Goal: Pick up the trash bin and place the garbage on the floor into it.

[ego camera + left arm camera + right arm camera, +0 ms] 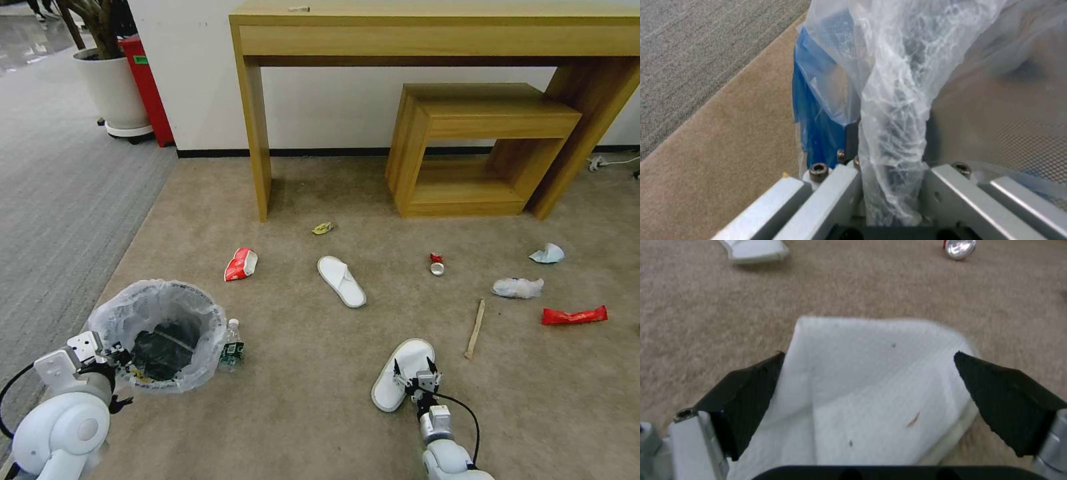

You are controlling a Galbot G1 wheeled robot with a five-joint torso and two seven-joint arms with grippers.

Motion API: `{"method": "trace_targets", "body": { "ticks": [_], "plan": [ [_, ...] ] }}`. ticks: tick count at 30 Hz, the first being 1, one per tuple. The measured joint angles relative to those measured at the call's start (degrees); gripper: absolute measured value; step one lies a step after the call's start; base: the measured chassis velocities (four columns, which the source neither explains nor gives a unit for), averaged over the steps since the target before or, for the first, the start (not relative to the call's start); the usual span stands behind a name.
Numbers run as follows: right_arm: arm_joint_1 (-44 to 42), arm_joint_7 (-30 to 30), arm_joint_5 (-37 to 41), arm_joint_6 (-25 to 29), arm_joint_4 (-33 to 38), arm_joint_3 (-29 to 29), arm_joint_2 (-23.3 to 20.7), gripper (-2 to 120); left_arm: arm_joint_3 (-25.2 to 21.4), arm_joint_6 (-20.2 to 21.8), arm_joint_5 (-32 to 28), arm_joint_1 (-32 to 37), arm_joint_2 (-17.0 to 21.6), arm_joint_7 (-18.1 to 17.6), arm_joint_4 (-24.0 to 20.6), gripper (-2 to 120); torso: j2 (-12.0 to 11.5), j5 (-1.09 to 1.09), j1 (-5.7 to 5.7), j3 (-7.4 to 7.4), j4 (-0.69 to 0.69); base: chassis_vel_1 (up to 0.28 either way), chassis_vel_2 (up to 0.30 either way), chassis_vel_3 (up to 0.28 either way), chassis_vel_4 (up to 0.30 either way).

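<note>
The crinkled bag hides most of the trash bin point(160, 333), which sits at the carpet's left edge. The left gripper point(889, 186) is pinched on its rim and bag. The right gripper point(415, 372), fingers apart, hangs over the near white slipper point(402, 373), hiding part of it. The slipper's toe points away, leaning right.

My left arm ends at seven o'clock in the head view in a rounded glossy white joint shell with a grey disc on its side, and a thin black cable loops beside it. My left gripper point(889, 186) is built of pale silver metal bars fastened with dark hex-socket screws. My right gripper point(871, 396) has two black, ribbed, wedge-shaped fingers point(751, 390) on silver mounts, with a slim white forearm and a black cable at five o'clock.
</note>
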Motion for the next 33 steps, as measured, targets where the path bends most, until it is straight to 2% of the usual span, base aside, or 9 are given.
{"method": "trace_targets", "body": {
  "ticks": [10,11,16,23,33],
  "plan": [
    [0.1,0.5,-0.5,-0.3,-1.8,0.0,1.1,91,0.2,-0.2,-0.2,-0.3,0.2,0.0,0.0,0,0.0,0.00,0.00,0.00,0.00,0.000,0.000,0.000,0.000],
    [0.1,0.5,-0.6,-0.3,-1.9,-0.1,1.1,84,0.3,-0.2,-0.2,-0.3,0.2,0.0,0.1,0,0.0,0.00,0.00,0.00,0.00,0.000,0.000,0.000,0.000],
    [0.1,0.6,-0.9,-0.3,-2.1,-0.2,1.2,75,0.3,-0.3,-0.3,-0.4,0.3,0.2,0.4,0,0.0,0.00,0.00,0.00,0.00,0.000,0.000,0.000,0.000],
    [0.1,1.0,-1.2,-0.3,-2.0,-0.5,1.1,51,0.3,-0.8,-0.2,-0.5,0.4,0.7,1.0,0,0.0,0.00,0.00,0.00,0.01,0.000,0.000,0.000,0.000],
    [0.5,1.2,-1.2,-0.3,-2.3,-1.0,0.6,45,0.4,-1.0,-0.1,-0.5,0.1,0.9,1.0,0,0.0,0.00,0.00,0.00,0.00,0.000,0.000,0.000,0.000]
  ]
}}
